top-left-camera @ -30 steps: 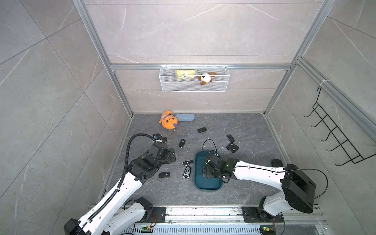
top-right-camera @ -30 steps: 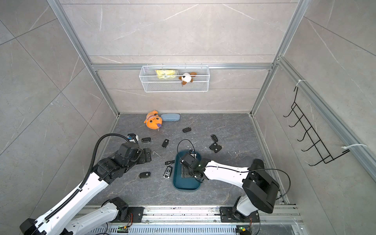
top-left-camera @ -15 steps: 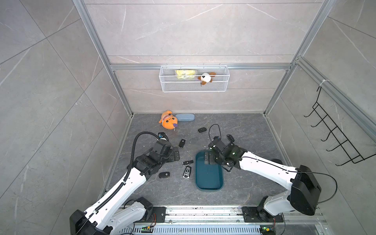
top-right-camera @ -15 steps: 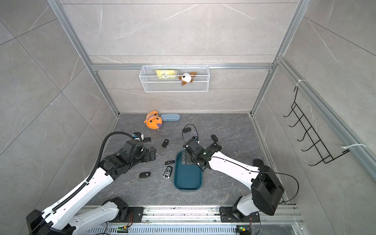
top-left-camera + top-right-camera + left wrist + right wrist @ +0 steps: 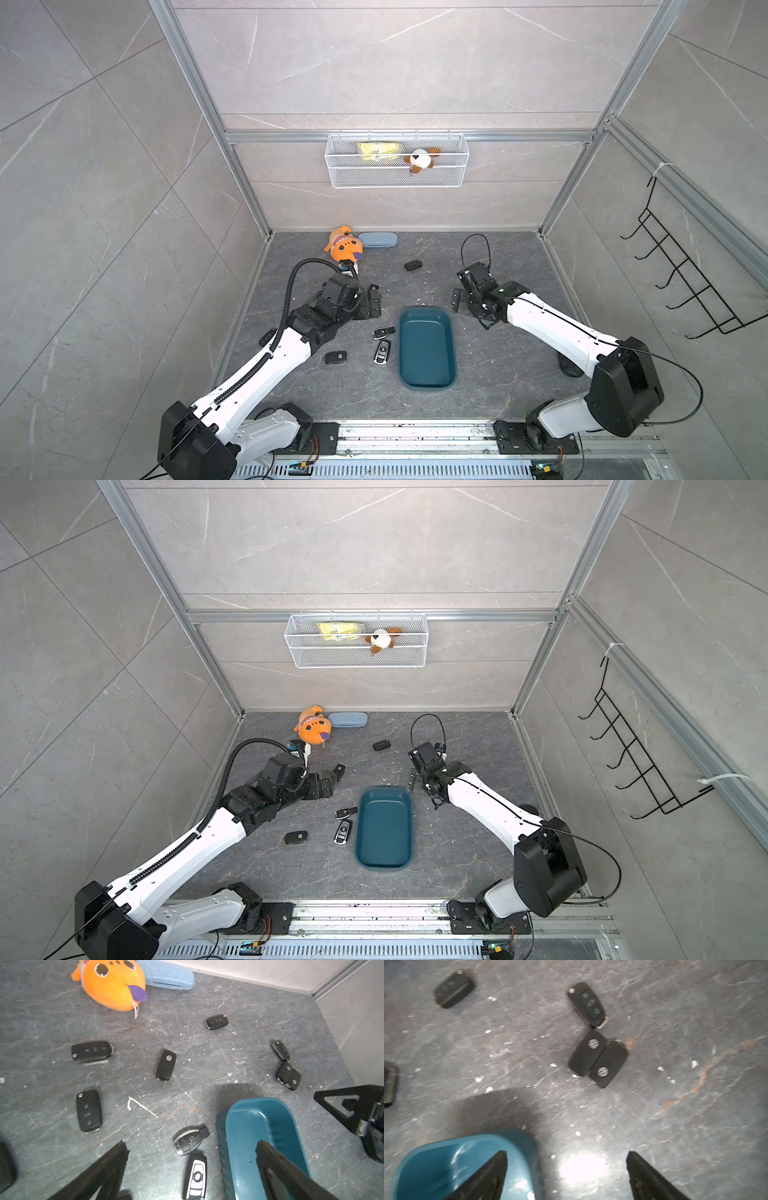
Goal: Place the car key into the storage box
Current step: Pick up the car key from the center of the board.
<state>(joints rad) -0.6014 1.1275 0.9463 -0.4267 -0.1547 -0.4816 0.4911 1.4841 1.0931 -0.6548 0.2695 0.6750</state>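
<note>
Box: teal box [image 5: 426,353], empty, centre of frame in both top views, long axis running near to far.
Keys by box: white-faced key [image 5: 382,352] and chrome key [image 5: 382,332] lie on the desk [image 5: 498,374] just left of the box, apart from its wall. The first lies along the box, the second across it.
Left claw: left claw [image 5: 191,1147] gapes wide and carries nothing, left of centre. The chrome key shows between its fingertips (height above it I cannot tell).
Right claw: right claw [image 5: 565,1157] has its jaws spread and bare, right of centre, just past the box's far right corner.
Key pair: key pair [image 5: 598,1057], two black keys touching side by side, lies ahead of the right claw beyond its tips. Their long axes slant to the line between the fingertips, so a wrist turn looks needed.
Nearer arm: the right for the pair, the left for the two by the box.
Pose: both arms reach forward and low, wrists tipped down.
</note>
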